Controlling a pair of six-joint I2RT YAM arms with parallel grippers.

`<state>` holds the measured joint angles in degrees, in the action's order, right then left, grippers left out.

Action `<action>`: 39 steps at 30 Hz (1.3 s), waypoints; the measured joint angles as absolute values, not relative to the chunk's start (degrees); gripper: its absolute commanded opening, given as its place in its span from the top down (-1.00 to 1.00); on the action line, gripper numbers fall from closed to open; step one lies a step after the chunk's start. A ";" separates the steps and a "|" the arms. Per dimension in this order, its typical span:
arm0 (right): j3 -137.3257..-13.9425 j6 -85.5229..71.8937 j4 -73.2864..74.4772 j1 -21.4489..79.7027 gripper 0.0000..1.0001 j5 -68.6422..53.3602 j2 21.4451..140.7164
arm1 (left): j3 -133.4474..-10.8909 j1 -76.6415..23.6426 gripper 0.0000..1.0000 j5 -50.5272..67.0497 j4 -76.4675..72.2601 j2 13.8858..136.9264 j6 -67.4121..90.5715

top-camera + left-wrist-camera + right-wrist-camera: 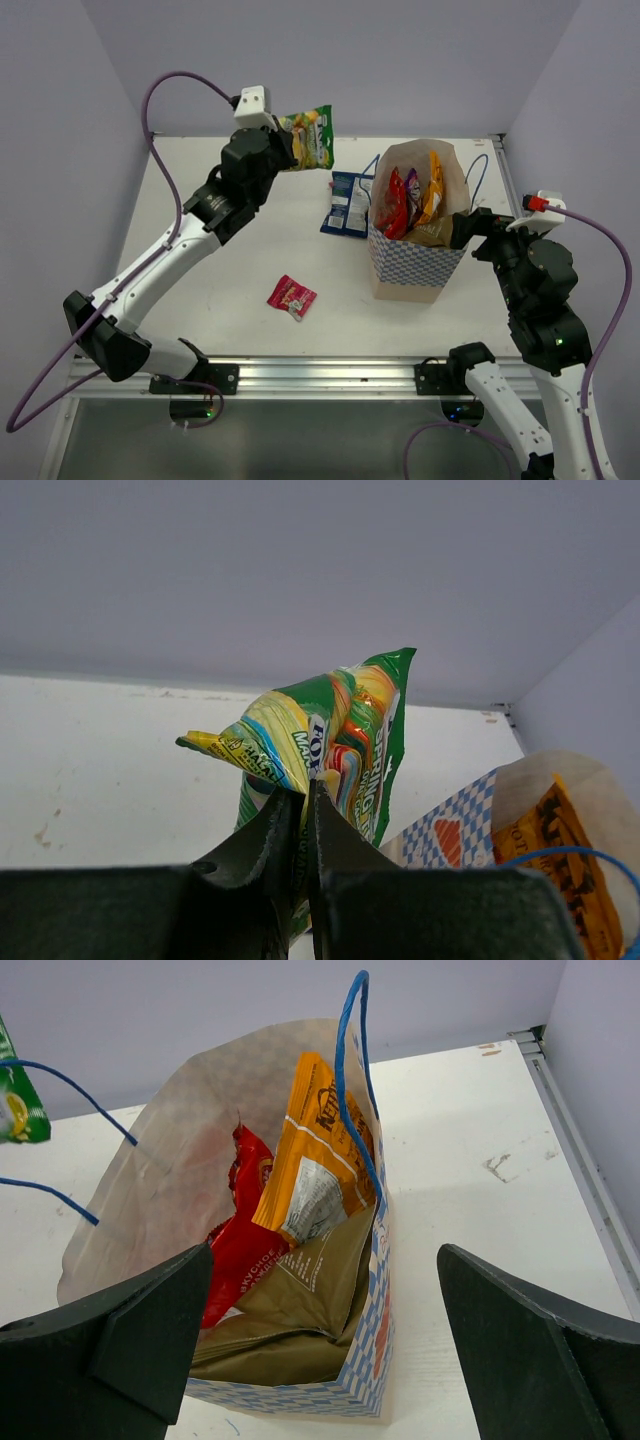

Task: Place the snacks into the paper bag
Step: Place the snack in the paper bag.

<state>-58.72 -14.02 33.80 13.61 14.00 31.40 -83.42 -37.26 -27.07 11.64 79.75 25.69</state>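
My left gripper [283, 137] [308, 792] is shut on the bottom edge of a yellow-green snack packet [312, 136] [330, 730], held high over the table's back left of the paper bag [415, 265] [470, 820]. The bag stands upright and open, with red [393, 207] [245, 1235], purple [411, 185] and orange [433, 190] [320, 1155] packets inside, and a brown one [300, 1305]. A dark blue packet [347, 203] lies against the bag's left side. A small pink-red packet [291, 296] lies nearer the front. My right gripper [466, 228] [325, 1250] hangs open over the bag's right edge, holding nothing.
The bag's thin blue cord handles [355, 1080] stick up near my right gripper. A metal rail [320, 375] runs along the table's front edge. Walls close the table in at the back and both sides.
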 measured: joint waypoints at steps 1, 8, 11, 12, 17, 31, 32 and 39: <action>-58.72 -14.04 33.80 13.61 -0.97 14.00 31.40 | -83.79 -38.20 1.00 -27.94 9.91 79.75 24.82; -58.72 -14.02 33.80 13.67 -0.96 14.02 31.31 | -85.71 -41.91 1.00 -30.68 -1.41 80.07 20.29; -58.70 -14.02 33.80 13.80 -0.97 14.02 31.03 | -87.15 -42.96 1.00 -31.40 -4.29 81.23 18.46; -58.72 -14.02 33.80 13.82 -0.97 14.00 30.94 | -87.77 -43.64 1.00 -31.81 -5.28 81.80 17.56; -58.72 -14.02 33.80 13.82 -0.96 14.02 30.72 | -90.02 -49.04 1.00 -33.32 -9.56 85.03 11.40; -58.57 -14.04 33.80 13.82 -0.96 14.02 30.72 | -96.16 -59.86 1.00 -36.38 -17.41 92.20 -3.77; -58.57 -14.04 33.80 13.82 -0.97 14.02 30.72 | -96.88 -60.34 1.00 -36.64 -17.43 92.84 -4.21; -58.48 -14.02 33.80 13.82 -0.97 14.04 30.65 | -106.96 -62.67 1.00 -40.77 -10.83 101.14 -5.78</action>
<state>-58.48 -14.02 33.80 13.82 14.04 30.65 -106.96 -62.67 -40.77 -10.83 101.14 -5.78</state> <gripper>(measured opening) 0.985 0.096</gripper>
